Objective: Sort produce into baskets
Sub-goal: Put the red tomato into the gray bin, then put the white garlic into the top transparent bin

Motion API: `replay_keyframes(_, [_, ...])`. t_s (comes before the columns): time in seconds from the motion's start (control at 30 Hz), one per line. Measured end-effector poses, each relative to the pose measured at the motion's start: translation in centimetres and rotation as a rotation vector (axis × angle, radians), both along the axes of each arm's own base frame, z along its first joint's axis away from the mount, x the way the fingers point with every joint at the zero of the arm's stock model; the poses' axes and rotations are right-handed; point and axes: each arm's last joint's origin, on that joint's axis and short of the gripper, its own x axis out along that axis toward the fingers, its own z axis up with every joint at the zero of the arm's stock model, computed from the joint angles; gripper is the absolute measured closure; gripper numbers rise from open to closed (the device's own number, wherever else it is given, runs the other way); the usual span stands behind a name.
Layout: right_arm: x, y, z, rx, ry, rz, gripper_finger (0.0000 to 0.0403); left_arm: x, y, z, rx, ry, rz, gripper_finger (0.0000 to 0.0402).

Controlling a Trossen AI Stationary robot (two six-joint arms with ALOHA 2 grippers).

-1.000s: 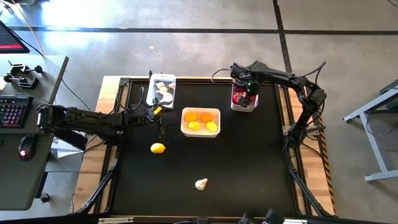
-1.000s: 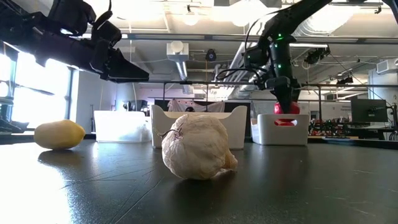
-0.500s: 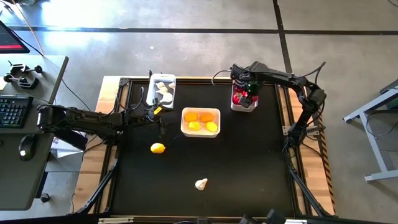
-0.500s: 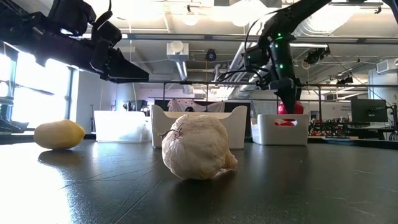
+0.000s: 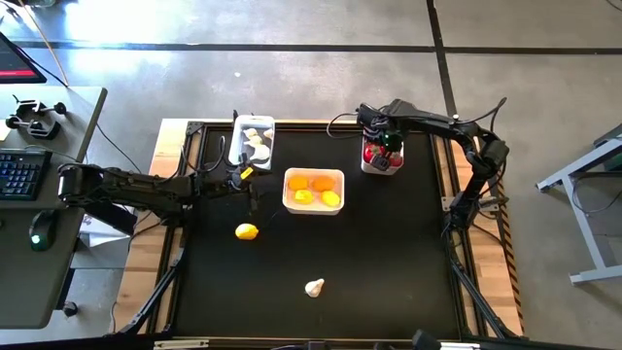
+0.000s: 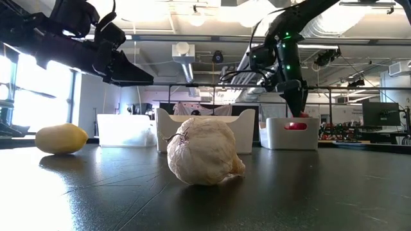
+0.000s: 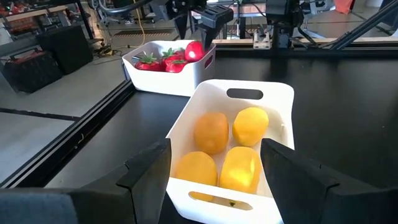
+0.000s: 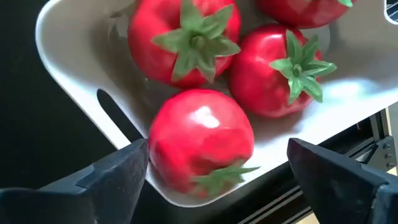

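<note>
Evidently the right gripper (image 8: 214, 171) hangs fingers apart over the tomato bin (image 5: 382, 166), its red tomato (image 8: 200, 140) lying inside; left gripper (image 7: 214, 165), fingers apart, waits by the lemon bin (image 5: 313, 192)

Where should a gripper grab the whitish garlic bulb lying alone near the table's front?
Come straight down on the whitish garlic bulb and close across its round body. It lies on its side with open table all around.
</note>
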Motion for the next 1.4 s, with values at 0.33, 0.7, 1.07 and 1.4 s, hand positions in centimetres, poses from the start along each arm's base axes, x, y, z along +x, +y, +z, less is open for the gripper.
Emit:
replay_keyframes(0.33, [0.0,0.0,1.4,0.003,0.005,-0.021,0.0093,0.0,0.0,0.0,0.000,0.000,0.000,0.0168])
replay_keyframes(0.7, [0.0,-0.1,0.0,-0.010,-0.014,0.000,0.0389,0.0,0.0,-0.2,-0.004,0.019,0.000,0.0168])
replay_keyframes(1.07, [0.1,-0.1,-0.8,-0.008,-0.041,0.008,0.0399,0.0,0.0,-0.2,-0.004,0.019,0.000,0.0168])
replay_keyframes(1.4, [0.9,0.8,2.4,-0.210,-0.163,0.094,0.0402,0.0,0.0,-0.2,0.003,0.022,-0.001,0.0168])
